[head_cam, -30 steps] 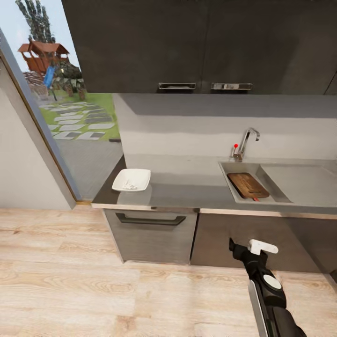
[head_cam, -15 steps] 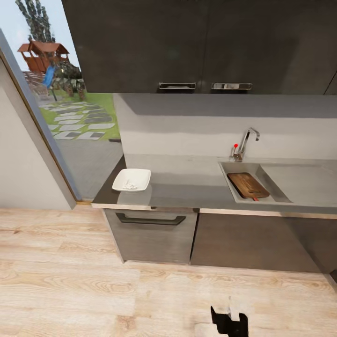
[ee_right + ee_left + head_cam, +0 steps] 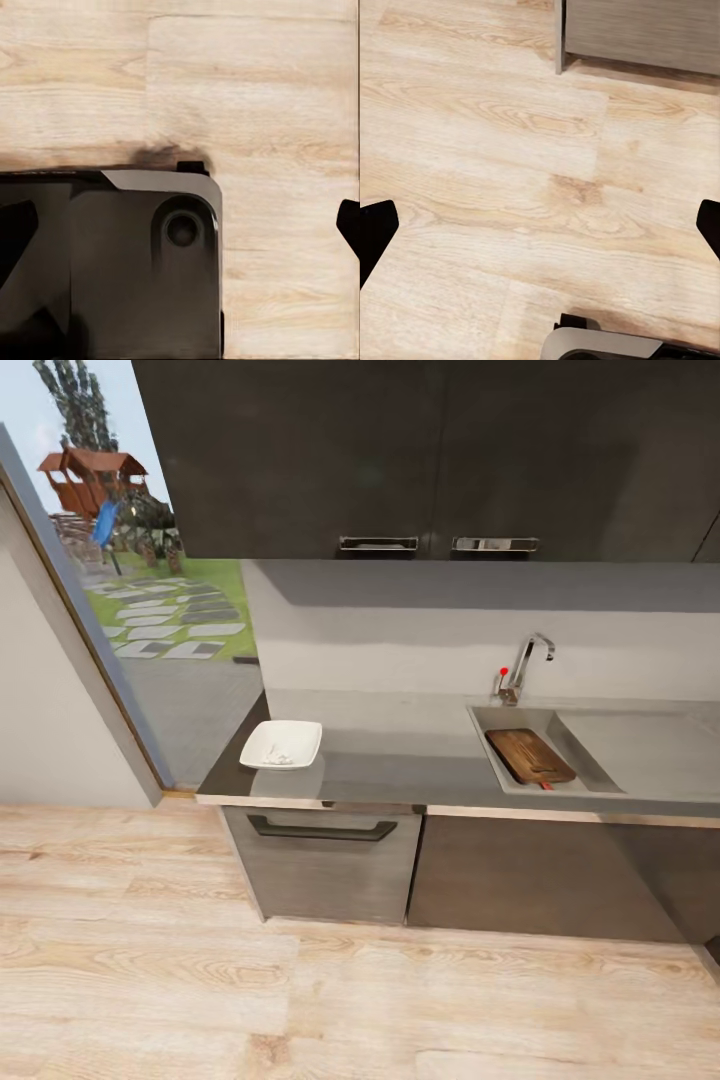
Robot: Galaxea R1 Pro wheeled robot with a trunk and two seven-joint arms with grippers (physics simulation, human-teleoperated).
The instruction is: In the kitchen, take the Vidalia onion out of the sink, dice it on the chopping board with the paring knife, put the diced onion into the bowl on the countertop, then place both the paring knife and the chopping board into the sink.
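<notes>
Head view: chopping board (image 3: 530, 756) in sink (image 3: 487, 732) (knife tip beside); wrist views: both end effectors spread over floor (image 3: 495, 135).

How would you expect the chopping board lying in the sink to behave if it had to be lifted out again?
The chopping board looks like solid wood, so probably stiff and fairly heavy for its size. It seems to lean on the wall of the sink, so it might slide down when nudged. Its flat, smooth faces may slip; an edge grip seems safer.
</notes>
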